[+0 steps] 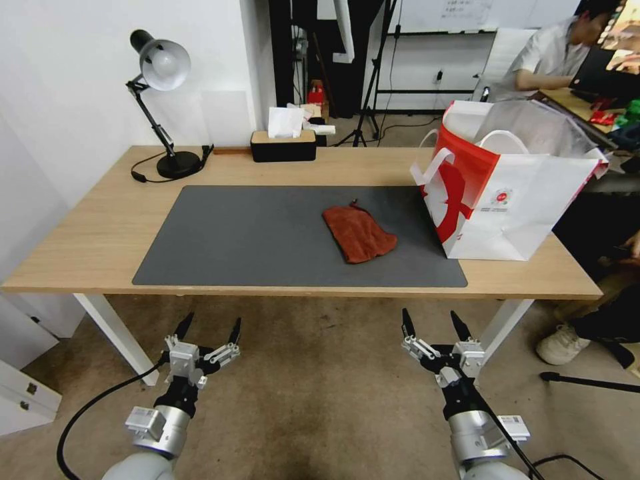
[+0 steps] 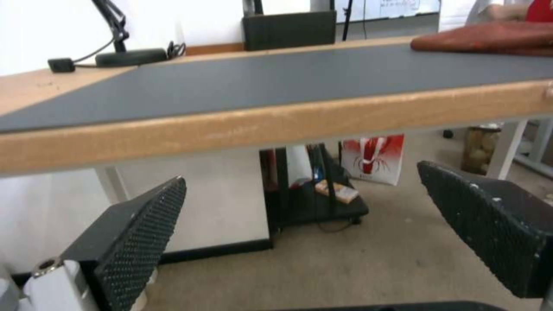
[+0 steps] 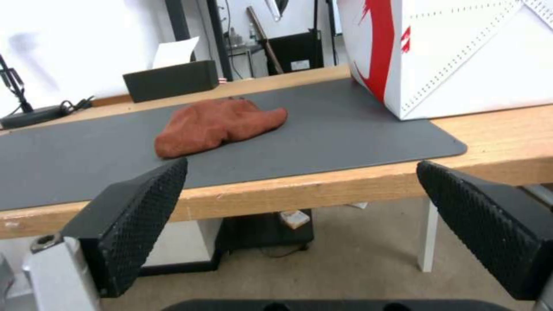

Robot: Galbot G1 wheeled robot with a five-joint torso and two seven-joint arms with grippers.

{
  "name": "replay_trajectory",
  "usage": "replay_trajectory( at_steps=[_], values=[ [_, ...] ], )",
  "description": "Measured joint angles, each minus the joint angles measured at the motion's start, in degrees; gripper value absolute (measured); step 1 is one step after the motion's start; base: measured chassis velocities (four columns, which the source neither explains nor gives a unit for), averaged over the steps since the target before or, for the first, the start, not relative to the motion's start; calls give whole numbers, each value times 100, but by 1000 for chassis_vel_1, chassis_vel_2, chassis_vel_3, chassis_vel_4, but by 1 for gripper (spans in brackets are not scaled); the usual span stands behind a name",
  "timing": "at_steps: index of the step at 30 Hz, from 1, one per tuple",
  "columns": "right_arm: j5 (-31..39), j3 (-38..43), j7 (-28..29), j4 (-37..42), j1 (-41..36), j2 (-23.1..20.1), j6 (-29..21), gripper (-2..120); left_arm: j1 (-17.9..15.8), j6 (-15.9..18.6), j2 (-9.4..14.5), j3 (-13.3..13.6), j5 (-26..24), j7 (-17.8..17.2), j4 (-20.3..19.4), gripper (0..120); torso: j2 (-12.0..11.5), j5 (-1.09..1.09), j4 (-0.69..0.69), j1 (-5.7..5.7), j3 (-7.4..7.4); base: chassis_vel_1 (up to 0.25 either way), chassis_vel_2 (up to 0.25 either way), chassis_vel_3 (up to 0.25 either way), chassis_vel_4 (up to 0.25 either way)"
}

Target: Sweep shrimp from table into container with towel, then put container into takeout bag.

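The rust-red towel (image 1: 358, 233) (image 2: 490, 38) (image 3: 216, 124) lies crumpled on the dark grey mat (image 1: 267, 240) of the light wood table (image 1: 100, 227), right of centre. The white takeout bag (image 1: 507, 193) (image 3: 461, 56) with a red side panel stands upright at the table's right end, its mouth agape. Shrimp and container are out of view. My left gripper (image 1: 209, 328) (image 2: 300, 194) is held open in front of the table's front edge on the left. In front of the edge on the right, my right gripper (image 1: 431, 325) (image 3: 300, 185) is open as well, nothing between its fingers.
A black desk lamp (image 1: 163, 100) and a black tissue box (image 1: 283, 143) stand along the table's back edge. White table legs (image 1: 117, 333) flank the floor below. A person sits at another desk behind the bag, and a shoe (image 1: 563, 343) rests on the floor at right.
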Motion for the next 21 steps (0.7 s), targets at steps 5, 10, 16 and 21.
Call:
replay_trajectory(
  at_steps=[5, 10, 16, 21],
  values=[
    [0, 22, 9, 33, -7, -77, -64, 100, -45, -54, 18, 66, 64, -92, 123, 100, 0, -1, 0, 0, 0, 0, 0, 0, 0],
    [-57, 62, 23, 47, -38, -127, -256, 100, -162, -174, -14, 33, 56, -246, 196, 100, 0, -1, 0, 1, 0, 0, 0, 0, 0],
    [-163, 108, -268, -36, -76, -212, -351, 100, -276, -182, -37, -34, -19, -452, 229, 100, 0, 0, -1, 1, 0, 0, 0, 0, 0],
    [-163, 110, -448, -82, -69, -240, -362, 100, -275, -186, -33, -51, -49, -487, 252, 100, 0, 0, 0, 1, 0, 0, 0, 0, 0]
  ],
)
